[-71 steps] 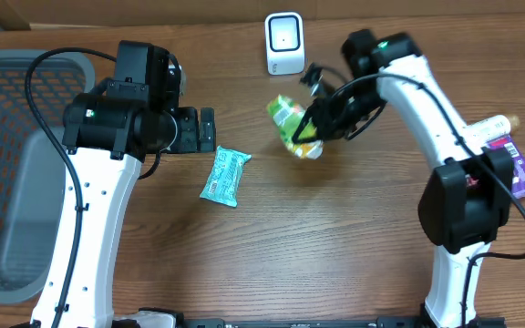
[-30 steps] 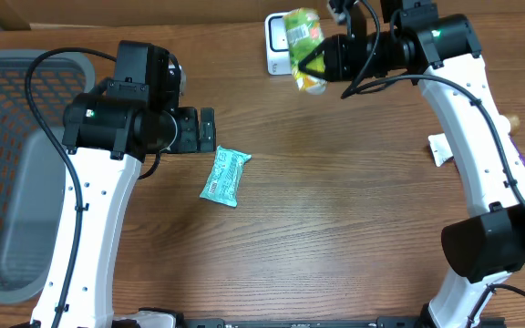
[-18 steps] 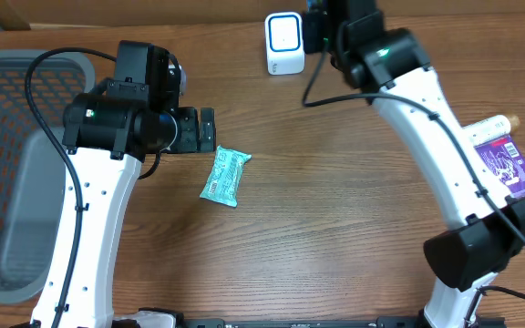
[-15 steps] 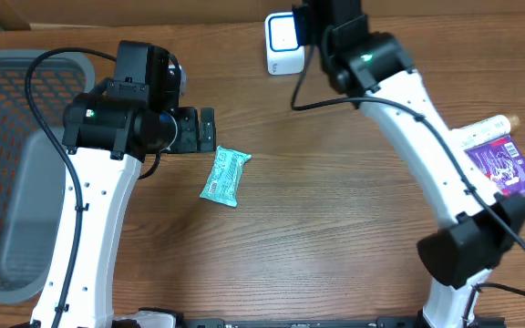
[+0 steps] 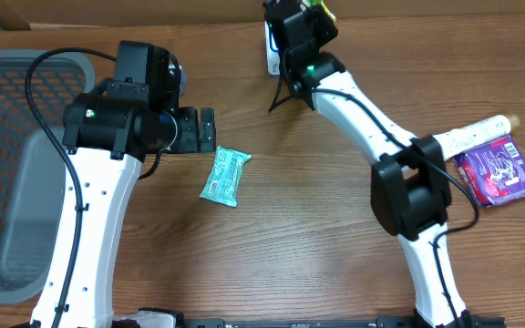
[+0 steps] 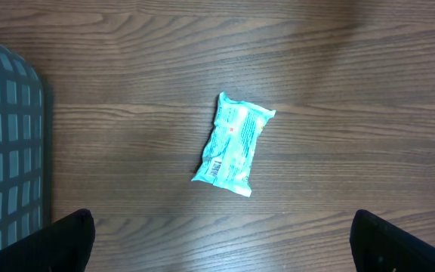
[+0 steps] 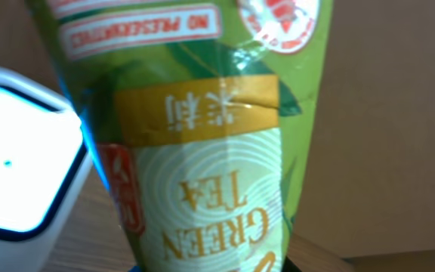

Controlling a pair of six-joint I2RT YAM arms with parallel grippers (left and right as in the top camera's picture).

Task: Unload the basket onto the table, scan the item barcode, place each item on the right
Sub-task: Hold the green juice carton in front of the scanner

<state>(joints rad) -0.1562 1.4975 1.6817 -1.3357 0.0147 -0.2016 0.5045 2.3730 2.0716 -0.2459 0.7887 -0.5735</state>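
My right gripper [image 5: 303, 20] is shut on a green tea packet [image 7: 210, 136], a green pouch with a gold label that fills the right wrist view. It is held close beside the white scanner [image 7: 13, 166], whose face glows blue-white. From overhead, only a sliver of the packet [image 5: 319, 9] shows at the table's back edge, and the scanner [image 5: 271, 62] is mostly hidden under the right arm. No barcode shows on the visible side. My left gripper [image 5: 204, 129] hangs open above the table, its fingertips [image 6: 70, 242] wide apart with nothing between them.
A teal snack packet [image 5: 224, 176] [image 6: 232, 143] lies flat just right of the left gripper. A grey mesh basket [image 5: 7, 109] stands at the left edge. A purple packet [image 5: 492, 173] and a white tube [image 5: 472, 135] lie at the far right.
The right arm has carried the green tea packet from the table's middle up to the scanner at the back, then swung further left over it. The left arm has not moved.
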